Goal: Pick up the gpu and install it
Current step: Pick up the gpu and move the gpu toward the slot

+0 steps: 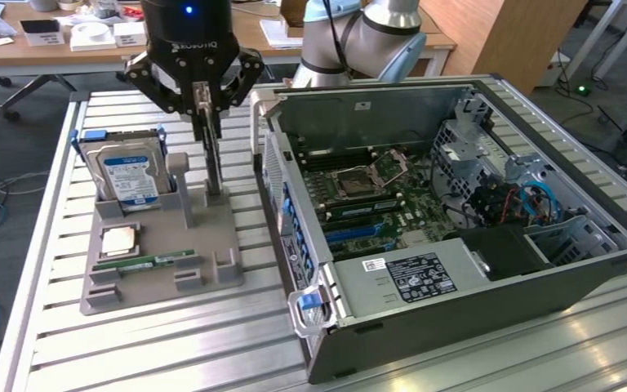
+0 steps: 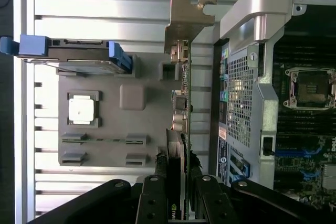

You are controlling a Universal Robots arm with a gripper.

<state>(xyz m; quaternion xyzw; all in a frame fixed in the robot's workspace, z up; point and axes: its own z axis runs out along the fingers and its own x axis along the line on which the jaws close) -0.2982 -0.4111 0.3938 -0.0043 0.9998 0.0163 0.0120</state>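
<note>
**Gripper (image 1: pixel 209 114) clamped narrow on the gpu (image 1: pixel 215 163) over the gray holder (image 1: pixel 161 282)**

Pinches the gpu by its upper edge between two black fingers (image 2: pixel 157 192), drawn in close against both faces of the card. Hangs straight down in the upper left of the exterior view's frame, in front of the grey-blue arm (image 1: pixel 384 37). Holds the card upright and edge-on, with its silver end bracket (image 2: pixel 185 17) at the end far from the fingers and its lower edge down at the holder. Cannot tell whether seated in a slot there or just clear of it.

On the same holder, toward the exterior view's left, a hard drive (image 1: pixel 128 175) with a blue label standing on edge. In front of it, a square processor chip (image 1: pixel 117 241) lying flat. Nearer the frame's lower edge, a narrow green RAM stick (image 1: pixel 144 263) lying in its groove.

Just beside the holder, across the center and right of the frame, an open computer case (image 1: pixel 607 224) with the green motherboard (image 1: pixel 384 192) exposed inside and a blue latch (image 1: pixel 308 302) at its near corner.

Under all of it, a slatted metal table (image 1: pixel 128 351).
</note>
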